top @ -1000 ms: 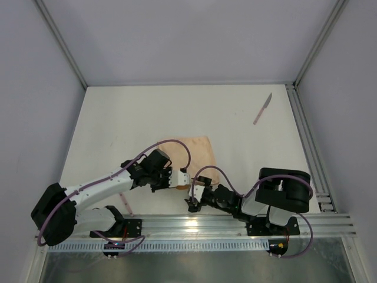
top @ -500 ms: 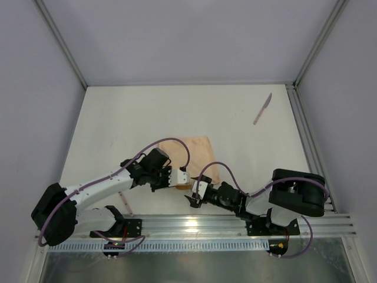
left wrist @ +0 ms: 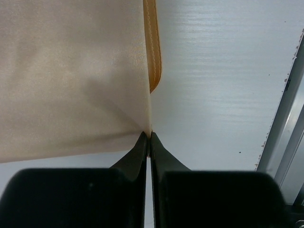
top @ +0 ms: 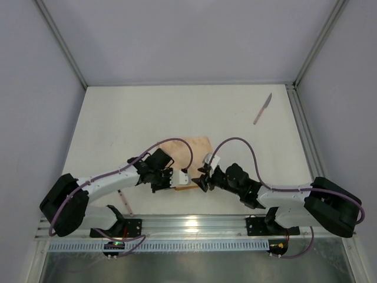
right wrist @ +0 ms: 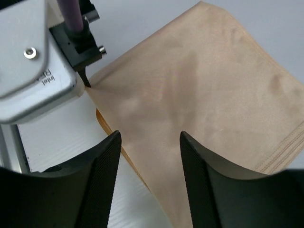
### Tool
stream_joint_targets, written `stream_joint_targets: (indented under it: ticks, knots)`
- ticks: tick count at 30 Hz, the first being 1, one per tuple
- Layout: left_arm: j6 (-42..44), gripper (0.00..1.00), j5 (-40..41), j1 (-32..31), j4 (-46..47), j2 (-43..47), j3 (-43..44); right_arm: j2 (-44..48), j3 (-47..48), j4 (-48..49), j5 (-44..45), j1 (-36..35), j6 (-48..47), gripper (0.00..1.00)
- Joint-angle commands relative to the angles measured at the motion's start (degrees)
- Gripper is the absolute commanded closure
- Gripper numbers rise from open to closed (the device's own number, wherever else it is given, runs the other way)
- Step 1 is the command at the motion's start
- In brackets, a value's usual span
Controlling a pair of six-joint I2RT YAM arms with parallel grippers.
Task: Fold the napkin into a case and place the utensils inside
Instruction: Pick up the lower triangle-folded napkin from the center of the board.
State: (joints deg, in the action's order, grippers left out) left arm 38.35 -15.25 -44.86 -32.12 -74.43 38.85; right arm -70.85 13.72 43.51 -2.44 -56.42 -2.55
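Note:
The peach-orange napkin (top: pixel 192 151) lies flat near the table's front middle. My left gripper (top: pixel 184 180) is shut on its near corner (left wrist: pixel 150 129), lifting the cloth so a darker orange hem (left wrist: pixel 152 52) shows underneath. My right gripper (right wrist: pixel 149 142) hovers open just above the napkin (right wrist: pixel 204 80) near its front edge, right beside the left gripper (right wrist: pixel 42 61). The cloth shows between its fingers, and nothing is gripped. The pale knife (top: pixel 263 109) lies far back on the right. A thin pink fork (top: pixel 122 202) lies at the front left, partly under the left arm.
A metal rail (top: pixel 194 223) runs along the near edge, with the arm bases on it. Another rail (top: pixel 306 138) borders the right side. Grey enclosure walls stand close on the left, back and right. The rail (left wrist: pixel 280 123) also shows in the left wrist view.
My right arm has lifted a little and turned its gripper at the napkin's near edge, its jaws narrowing. The left gripper has kept hold of the corner and barely shifted.

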Motion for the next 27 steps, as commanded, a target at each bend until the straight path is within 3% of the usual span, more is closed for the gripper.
stream_joint_targets:
  ticks: [1, 3, 6, 7, 11, 12, 21, 27]
  knots:
    - [1.29, 1.0, -1.89, 0.3, -0.67, -1.85, 0.96, 1.86, 2.02, -9.41, -6.07, 2.8, 8.17, 0.46]
    - [1.55, 0.97, -1.54, 0.21, -0.84, -2.64, 1.14, 0.37, 2.1, -9.84, -6.61, 4.65, 10.27, 0.51]
    - [2.17, 0.75, -1.45, -0.23, -2.07, -2.65, 1.32, -2.53, 3.33, -11.25, -7.75, 6.49, 12.56, 0.59]
    - [2.08, 0.61, -1.37, -0.92, -2.33, -1.86, 1.4, -3.32, 3.51, -11.34, -9.41, 8.15, 14.31, 0.62]
    - [0.33, 0.43, 0.21, -3.38, -2.16, 1.21, 1.75, -6.84, 4.91, -11.86, -12.5, 11.16, 17.22, 0.68]
    - [-0.29, 0.32, 1.61, -3.91, -1.03, 1.66, 1.75, -7.89, 5.53, -12.21, -12.85, 11.33, 17.49, 0.69]
    - [-3.45, 0.34, 16.89, -12.52, 7.42, -5.01, -0.79, -8.43, 5.45, -11.78, -15.05, 13.09, 18.98, 0.72]
    - [-4.16, 0.41, 18.32, -14.29, 7.95, -9.84, 0.08, -8.17, 5.36, -11.25, -15.49, 13.44, 19.07, 0.73]
